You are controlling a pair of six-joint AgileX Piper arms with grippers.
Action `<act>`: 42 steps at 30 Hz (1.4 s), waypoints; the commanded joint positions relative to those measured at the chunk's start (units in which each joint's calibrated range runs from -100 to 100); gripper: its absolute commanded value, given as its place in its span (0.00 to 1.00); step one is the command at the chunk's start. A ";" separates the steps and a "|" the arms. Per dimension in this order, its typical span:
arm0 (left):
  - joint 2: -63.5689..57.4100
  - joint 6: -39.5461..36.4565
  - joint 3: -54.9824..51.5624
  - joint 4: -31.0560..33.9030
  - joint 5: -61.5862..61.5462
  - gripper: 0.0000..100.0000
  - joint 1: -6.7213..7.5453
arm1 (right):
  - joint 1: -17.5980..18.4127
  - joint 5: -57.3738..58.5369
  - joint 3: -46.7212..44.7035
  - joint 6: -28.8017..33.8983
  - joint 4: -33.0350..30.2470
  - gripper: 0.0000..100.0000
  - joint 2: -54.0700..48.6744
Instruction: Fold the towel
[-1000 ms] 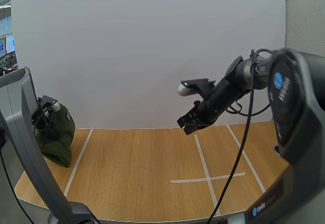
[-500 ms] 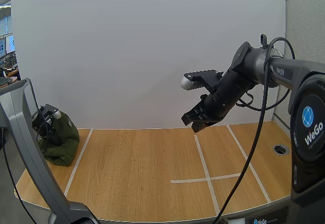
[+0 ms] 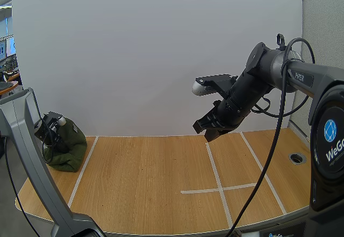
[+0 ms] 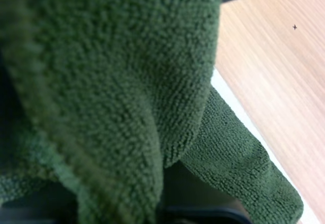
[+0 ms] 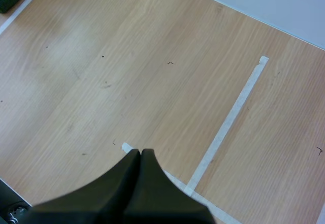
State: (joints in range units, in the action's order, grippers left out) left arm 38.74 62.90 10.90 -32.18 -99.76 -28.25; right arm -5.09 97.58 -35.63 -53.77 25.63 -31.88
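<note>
Table [image 3: 145, 178] middle is bare wood with flat tape lines [image 3: 217, 180]; free passage low across it. Towel [image 3: 67, 150] heaped at far left edge, left arm [image 3: 24, 140] crowding it, cloth seemingly draped against the wrist. Right gripper [image 3: 208, 131], fingers pressed together, hangs well above the boards right of centre, touching nothing.

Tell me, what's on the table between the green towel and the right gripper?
Just bare table and a white tape line beside the towel, in the high view. The right gripper hangs above.

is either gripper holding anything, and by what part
The left gripper holds the green towel by a bunched-up top fold; the right gripper holds nothing.
</note>
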 commanded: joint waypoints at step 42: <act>-0.08 -2.38 0.06 -2.78 -0.24 0.00 -0.59 | -0.17 -0.75 -0.18 0.11 -0.27 0.00 -0.90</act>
State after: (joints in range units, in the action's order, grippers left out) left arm 38.76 61.05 10.57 -33.66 -99.72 -28.95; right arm -5.09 96.35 -35.63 -53.69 25.63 -31.88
